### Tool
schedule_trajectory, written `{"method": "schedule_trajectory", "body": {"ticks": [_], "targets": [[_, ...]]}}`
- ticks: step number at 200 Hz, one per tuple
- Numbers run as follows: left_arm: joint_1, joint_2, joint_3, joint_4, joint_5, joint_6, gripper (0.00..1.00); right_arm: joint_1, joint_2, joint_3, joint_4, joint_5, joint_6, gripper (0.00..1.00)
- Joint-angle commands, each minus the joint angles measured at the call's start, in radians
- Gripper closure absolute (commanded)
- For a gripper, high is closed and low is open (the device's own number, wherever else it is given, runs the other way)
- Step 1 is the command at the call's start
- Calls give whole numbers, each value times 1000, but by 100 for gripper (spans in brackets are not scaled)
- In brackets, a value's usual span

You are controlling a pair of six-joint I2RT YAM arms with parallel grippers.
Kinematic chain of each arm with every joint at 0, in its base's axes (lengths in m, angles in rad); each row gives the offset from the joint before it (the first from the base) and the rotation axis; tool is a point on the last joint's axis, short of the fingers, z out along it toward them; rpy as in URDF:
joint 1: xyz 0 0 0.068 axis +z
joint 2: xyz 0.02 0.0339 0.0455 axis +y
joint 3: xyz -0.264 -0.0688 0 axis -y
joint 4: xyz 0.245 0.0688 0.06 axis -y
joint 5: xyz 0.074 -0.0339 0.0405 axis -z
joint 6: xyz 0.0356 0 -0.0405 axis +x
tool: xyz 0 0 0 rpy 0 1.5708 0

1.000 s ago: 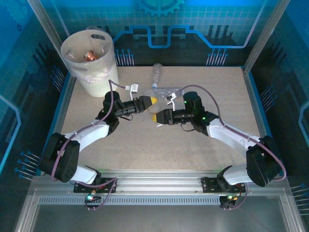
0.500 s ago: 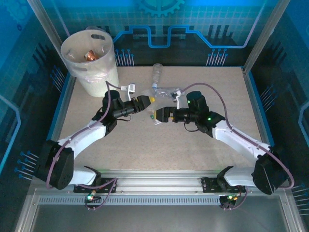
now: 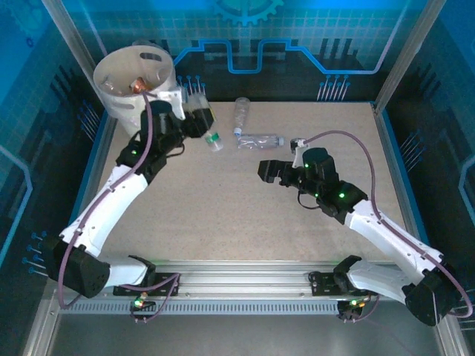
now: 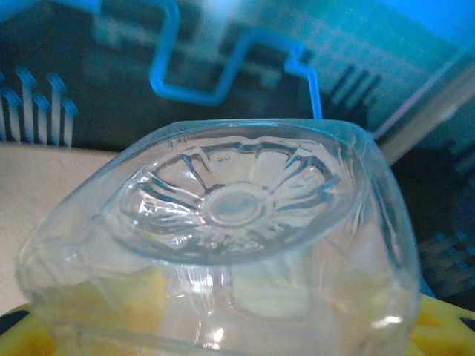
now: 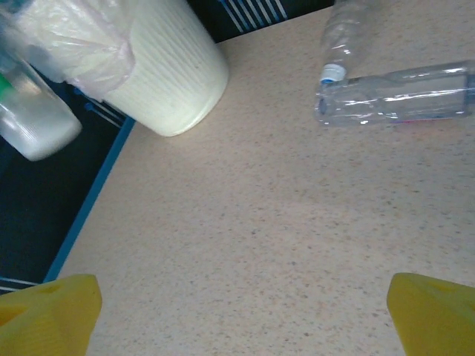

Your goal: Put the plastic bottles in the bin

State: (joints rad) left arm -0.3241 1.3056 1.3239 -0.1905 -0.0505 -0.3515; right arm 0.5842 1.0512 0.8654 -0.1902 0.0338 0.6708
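My left gripper is raised beside the bin and shut on a clear plastic bottle whose green cap points down. In the left wrist view the bottle's ribbed base sits between the yellow fingers. My right gripper stands open over bare table at the middle, its yellow fingertips wide apart. Two more clear bottles lie at the back: one with a blue cap, one on its side. Other bottles lie inside the bin.
The white bin with its translucent liner stands at the table's back left corner. Blue rails edge the tabletop. Between my right gripper and the bin lies open speckled table.
My right gripper let go of the bottle, opened, and drew back to the right. My left arm lifted the bottle from the table's middle up and back toward the bin.
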Motion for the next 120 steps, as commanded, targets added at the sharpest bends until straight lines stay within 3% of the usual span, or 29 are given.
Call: {"method": "schedule_trajectory", "body": {"ticks": [1,34,62,91,120], "targets": [[55,48,105,-52,-122,103,43,9,-40,-7,-58,88,-29,0],[156,124,242,12,-136,147,43,7,-82,-9,-86,107,-55,0],[231,197,319,189,-127,234,41,6,-107,-11,-105,122,-68,0],[280,295,397,356,-199,354,40,6,-129,-28,-114,158,-63,0],[352,379,430,449,-233,311,40,4,-144,-36,-122,180,-57,0]]}}
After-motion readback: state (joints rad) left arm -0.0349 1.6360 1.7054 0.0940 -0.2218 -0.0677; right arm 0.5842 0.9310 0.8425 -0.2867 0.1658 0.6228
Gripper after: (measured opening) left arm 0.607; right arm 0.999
